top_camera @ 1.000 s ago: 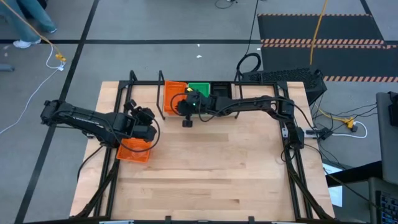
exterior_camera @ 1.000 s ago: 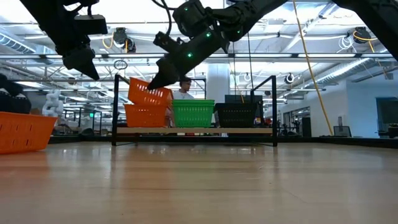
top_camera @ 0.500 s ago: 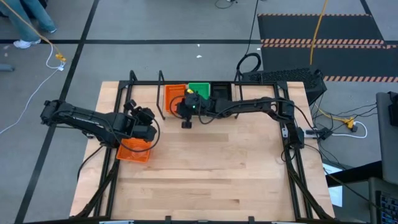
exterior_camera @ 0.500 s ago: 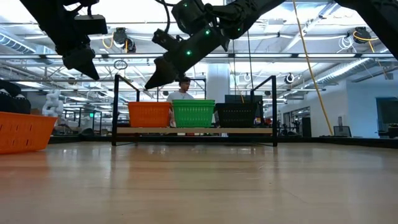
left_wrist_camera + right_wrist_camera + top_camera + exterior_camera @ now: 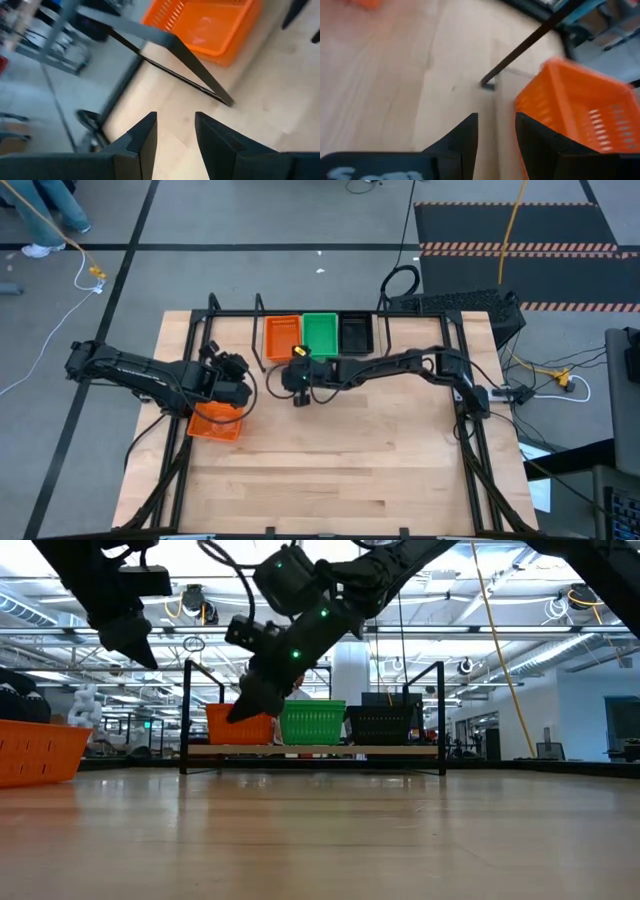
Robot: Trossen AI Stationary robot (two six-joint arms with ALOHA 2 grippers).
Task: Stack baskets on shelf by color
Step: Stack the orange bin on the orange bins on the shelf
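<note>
On the shelf [image 5: 400,750] at the table's far edge, orange baskets [image 5: 281,335], a green one [image 5: 320,333] and a black one [image 5: 355,332] sit side by side on their bottoms. My right gripper [image 5: 294,380] hangs open just near of the orange ones [image 5: 580,110], pointing down and left, touching nothing. Another orange basket [image 5: 215,423] rests on the table at the left. My left gripper [image 5: 236,390] hovers open above it, fingers [image 5: 145,135] with nothing between them.
Two thin black hoop uprights [image 5: 187,715] frame the shelf; one stands between my right gripper and the table's left side. Black frame rails [image 5: 470,430] run along the table's left and right edges. Bare wood [image 5: 340,470] spreads across the middle and near half.
My right gripper has let go of a tilted orange basket, which has dropped level into the orange one on the shelf. The gripper has then drawn back toward the table's near edge and come down.
</note>
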